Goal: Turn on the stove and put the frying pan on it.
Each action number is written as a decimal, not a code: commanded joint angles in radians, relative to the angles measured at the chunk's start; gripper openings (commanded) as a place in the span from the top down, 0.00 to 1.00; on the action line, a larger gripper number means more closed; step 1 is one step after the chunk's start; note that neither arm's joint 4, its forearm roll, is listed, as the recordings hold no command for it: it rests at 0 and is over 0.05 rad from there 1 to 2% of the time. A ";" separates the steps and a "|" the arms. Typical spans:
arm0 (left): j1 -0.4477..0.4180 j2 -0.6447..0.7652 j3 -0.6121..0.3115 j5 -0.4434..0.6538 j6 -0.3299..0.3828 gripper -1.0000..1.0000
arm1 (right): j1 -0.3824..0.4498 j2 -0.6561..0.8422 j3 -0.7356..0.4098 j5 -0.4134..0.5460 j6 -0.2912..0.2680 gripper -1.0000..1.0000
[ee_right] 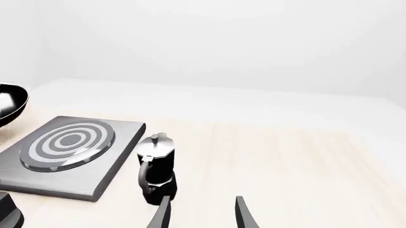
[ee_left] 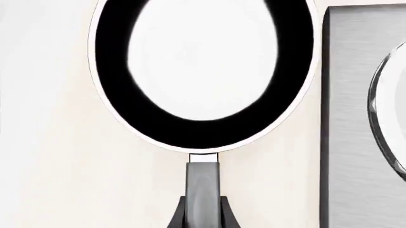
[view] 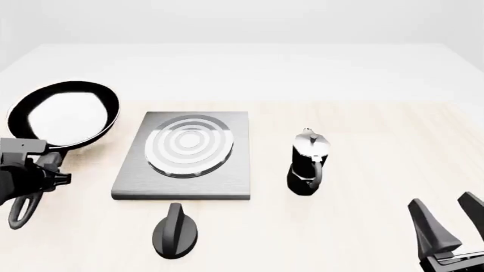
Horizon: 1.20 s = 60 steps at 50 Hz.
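The frying pan [view: 64,116] is at the far left, black with a glossy pale inside, its long handle [view: 22,207] pointing toward me. My left gripper [view: 47,165] is shut on that handle just behind the bowl. In the left wrist view the dark fingers [ee_left: 180,213] flank the handle [ee_left: 203,183] below the pan [ee_left: 203,128]. The stove [view: 185,170], a grey slab with silver rings, lies right of the pan, and its black oval knob [view: 175,232] sits in front of it. My right gripper [view: 448,224] hangs open at the near right, holding nothing.
A small black moka pot [view: 309,164] with a silver lid stands right of the stove, and shows ahead of the right gripper [ee_right: 203,213] beside the slab [ee_right: 70,175]. The stove's edge [ee_left: 355,142] is close beside the pan. Pale wooden tabletop stretches to the right.
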<state>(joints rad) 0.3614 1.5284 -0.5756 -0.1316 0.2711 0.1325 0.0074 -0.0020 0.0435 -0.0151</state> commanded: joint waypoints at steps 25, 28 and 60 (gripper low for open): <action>-0.370 -0.475 -0.016 0.378 -0.090 1.00 | -0.008 -0.007 -0.004 -0.005 0.018 0.00; -0.389 -0.472 -0.023 0.386 -0.088 1.00 | -0.010 -0.007 -0.006 -0.005 0.021 0.00; -0.609 -0.556 -0.019 0.567 -0.120 1.00 | -0.024 -0.007 -0.010 -0.011 0.033 0.00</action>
<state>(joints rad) -0.1934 0.9993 -0.5866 0.4056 0.1487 0.1117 0.0002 -0.0121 0.0346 0.0137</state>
